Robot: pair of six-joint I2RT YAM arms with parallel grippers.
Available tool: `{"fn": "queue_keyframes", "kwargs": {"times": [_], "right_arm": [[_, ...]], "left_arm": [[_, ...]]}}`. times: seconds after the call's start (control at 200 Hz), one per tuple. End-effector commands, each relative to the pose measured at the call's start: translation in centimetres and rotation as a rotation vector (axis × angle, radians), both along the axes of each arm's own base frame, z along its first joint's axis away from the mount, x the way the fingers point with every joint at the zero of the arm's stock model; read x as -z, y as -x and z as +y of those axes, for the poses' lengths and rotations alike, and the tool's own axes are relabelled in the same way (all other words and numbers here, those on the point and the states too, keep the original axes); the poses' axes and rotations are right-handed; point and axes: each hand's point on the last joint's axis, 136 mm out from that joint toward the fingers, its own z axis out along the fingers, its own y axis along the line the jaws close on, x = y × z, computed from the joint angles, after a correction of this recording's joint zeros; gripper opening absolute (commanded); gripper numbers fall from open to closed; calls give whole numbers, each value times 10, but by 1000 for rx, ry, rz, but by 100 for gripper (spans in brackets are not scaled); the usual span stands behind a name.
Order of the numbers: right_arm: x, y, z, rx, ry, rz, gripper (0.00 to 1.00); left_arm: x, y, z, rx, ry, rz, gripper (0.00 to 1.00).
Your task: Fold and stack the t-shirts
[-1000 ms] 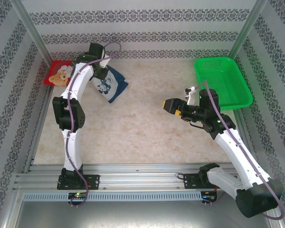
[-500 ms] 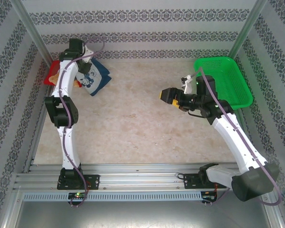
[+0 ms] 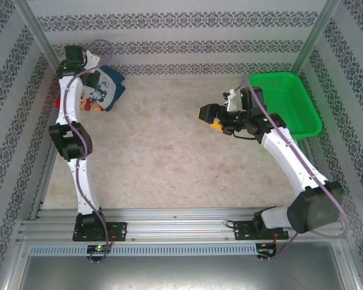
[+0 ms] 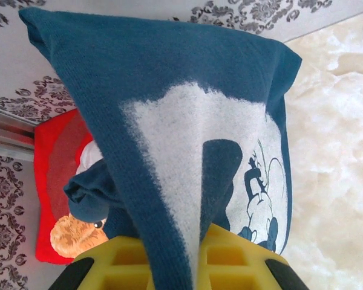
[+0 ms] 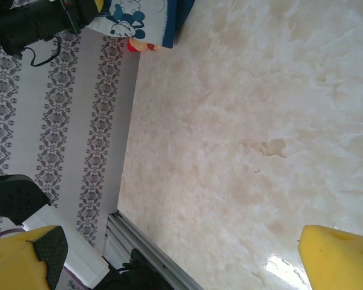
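1. Two t-shirts are in the far left corner in the top view. My left pincer (image 3: 89, 74) is pinched on the navy mouse-print shirt (image 3: 107, 90), which hangs over the red teddy-bear shirt (image 3: 86, 107) lying on the table (image 3: 169, 157). My right pincer (image 3: 207, 113) hovers mid-table near the green mesh basket (image 3: 284, 103) and holds nothing.
2. Left wrist view: my yellow fingers (image 4: 242, 269) are clamped tight on a navy fold. The cloth drapes away from them, with the red shirt beneath at the left.
3. Right wrist view: my jaws stand fully apart over bare tabletop, and both shirts are far off at the top edge.
4. I judge this to be the stacking step. Next I should lower the navy shirt squarely onto the red one, then let go without spilling the fold.
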Motion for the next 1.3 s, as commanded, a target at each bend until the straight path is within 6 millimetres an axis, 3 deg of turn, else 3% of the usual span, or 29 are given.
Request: {"fn": "queue_keyframes", "kwargs": {"times": [0.0,0.42,0.57,0.615,0.664,0.714,0.749,0.819,0.849,0.879,0.899,1.119,1.179,1.294], "right_arm": [[-12,-8,5,-10,-27,-10,98],[-3,-26,21,-20,-26,28,98],[2,-28,27,-26,-28,48,98],[4,-30,29,-28,-28,50,98],[6,-30,31,-32,-30,59,98],[5,-30,34,-40,-36,61,98],[5,-30,36,-46,-39,64,98],[2,-29,39,-58,-46,59,98],[1,-29,41,-59,-47,54,98],[0,-29,41,-59,-49,51,98],[-1,-30,42,-60,-53,50,98],[-18,-20,44,-98,-53,4,98],[-22,-16,36,-90,-26,-16,98],[-36,-6,10,-44,35,-84,98]], "left_arm": [[-21,-14,23,-5,35,-115,0],[2,-20,78,-76,180,-172,0],[13,-25,89,-92,255,-197,1],[16,-27,95,-113,275,-209,7],[22,-28,103,-143,292,-217,26],[24,-26,116,-193,293,-224,33],[23,-23,125,-225,282,-228,44],[9,-20,140,-282,310,-270,59],[0,-19,142,-294,320,-291,81],[-10,-18,141,-296,328,-309,95],[-17,-18,140,-292,336,-323,98],[-93,-4,117,-276,422,-434,100],[-113,2,104,-262,447,-448,100],[-155,19,57,-184,481,-457,100]]}}
